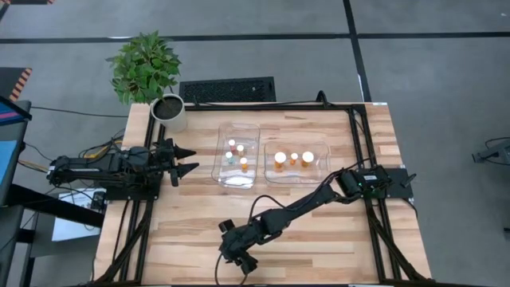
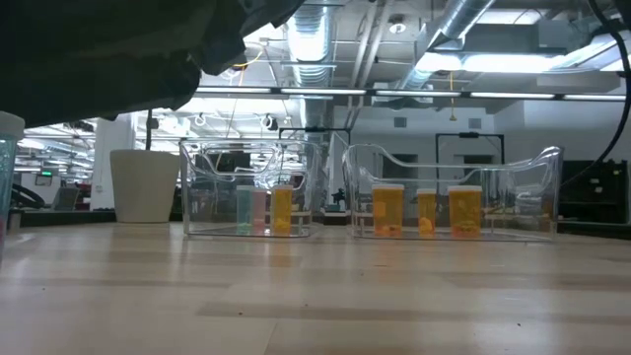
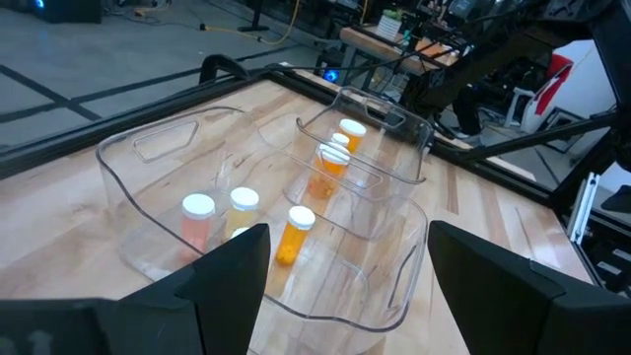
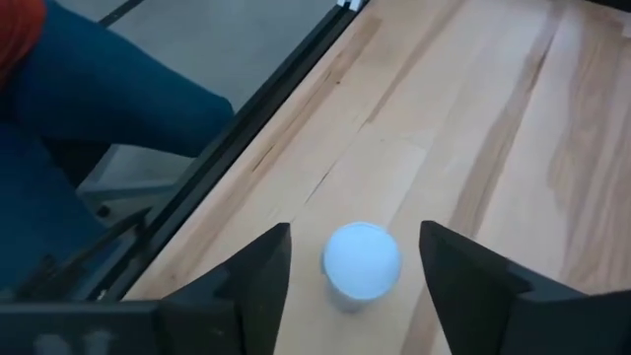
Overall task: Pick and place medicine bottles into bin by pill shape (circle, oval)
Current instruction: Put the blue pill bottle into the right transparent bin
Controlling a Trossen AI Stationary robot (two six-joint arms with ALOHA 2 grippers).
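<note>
A small bottle with a round white cap [image 4: 362,260] stands upright on the wooden table near its front edge. My right gripper [image 4: 355,237] is open above it, one finger on either side of the cap, touching nothing; it also shows in the high view [image 1: 243,259], where it hides the bottle. The bottle's edge shows at the left of the low view [image 2: 8,177]. Several bottles stand in the left clear bin [image 1: 237,155]. Three amber ones stand in the right clear bin [image 1: 296,159]. My left gripper [image 1: 187,159] waits open left of the bins.
A white plant pot [image 1: 169,112] stands at the table's far left corner. A black frame rail [image 4: 227,148] runs along the table's front edge beside the bottle. A person's blue-clad leg [image 4: 89,99] is beyond that edge. Bare wood [image 1: 335,231] lies between bins and front edge.
</note>
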